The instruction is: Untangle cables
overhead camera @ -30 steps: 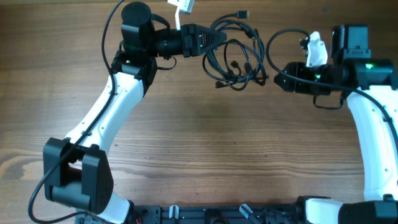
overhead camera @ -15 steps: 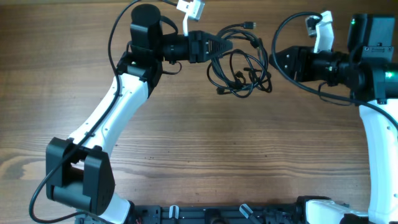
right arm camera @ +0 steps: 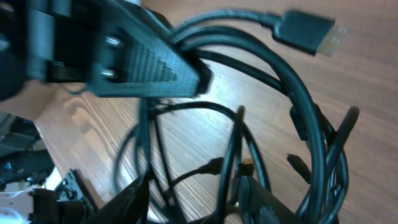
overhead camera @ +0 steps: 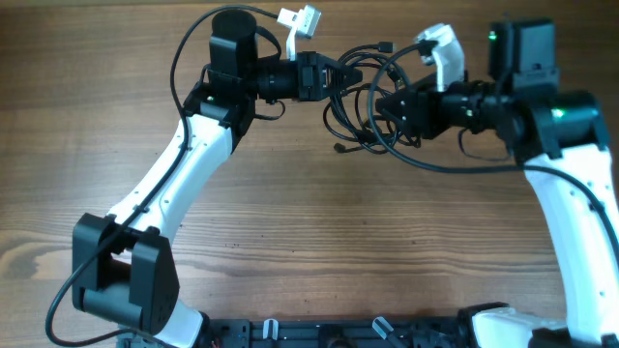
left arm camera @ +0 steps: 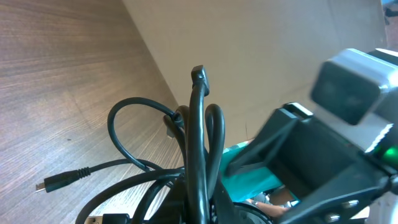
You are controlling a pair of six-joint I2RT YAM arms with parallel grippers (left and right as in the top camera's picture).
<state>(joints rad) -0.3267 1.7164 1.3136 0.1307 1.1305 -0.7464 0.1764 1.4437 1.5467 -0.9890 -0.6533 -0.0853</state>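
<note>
The cables are a tangled bundle of thin black cords at the table's far middle, with one plug end sticking out behind. My left gripper is shut on the bundle's left side; in the left wrist view the cords rise straight out of its jaws. My right gripper is open and pushed into the bundle's right side. In the right wrist view several cords run between its spread fingers, a flat metal-tipped plug lies at the top right, and the left gripper holds the cords beyond.
The wooden table lies below both arms. The left arm's thick black wire loops at the far left. The right arm's own black wire hangs in a loop under its wrist. The two grippers are close together.
My right gripper has moved left from beside the bundle into its right side, jaws open. My left gripper has kept its hold and shifted slightly right with the bundle.
</note>
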